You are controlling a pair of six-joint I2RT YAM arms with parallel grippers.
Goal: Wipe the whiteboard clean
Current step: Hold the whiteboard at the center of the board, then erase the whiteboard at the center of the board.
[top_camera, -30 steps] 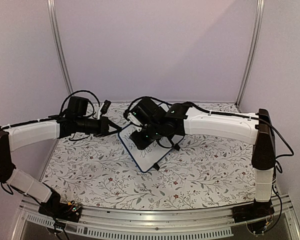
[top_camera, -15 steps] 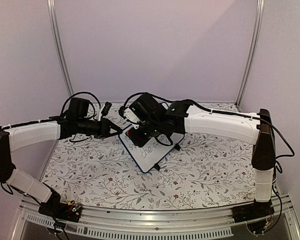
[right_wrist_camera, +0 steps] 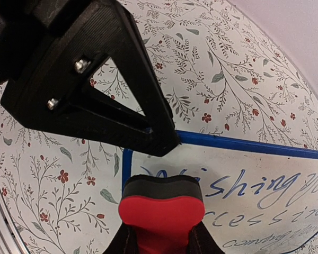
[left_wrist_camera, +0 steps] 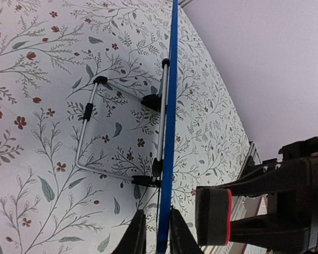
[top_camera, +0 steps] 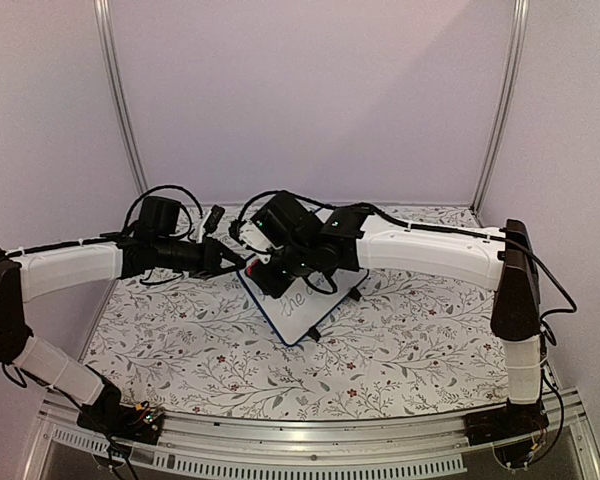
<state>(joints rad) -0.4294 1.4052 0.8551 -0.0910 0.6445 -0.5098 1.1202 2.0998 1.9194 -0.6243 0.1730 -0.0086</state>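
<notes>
Over the last second the right tool [right_wrist_camera: 160,239], closed on the eraser [right_wrist_camera: 159,209], has slid up the whiteboard [top_camera: 305,305] to its far left corner, baring more of the writing [right_wrist_camera: 244,190] below it. The lines look unwiped, so erasing has likely barely begun. The left tool [left_wrist_camera: 155,233] has eased slightly apart around the frame; I cannot tell whether it grips. The whiteboard stands tilted on its stand near the middle of the worktop's [top_camera: 400,340] far edge.

Smooth white whiteboard [right_wrist_camera: 265,180], shiny metal wire stand [left_wrist_camera: 82,143], matt floral-print table cover [top_camera: 400,350], matt red block [right_wrist_camera: 159,209] with black felt-like layer
</notes>
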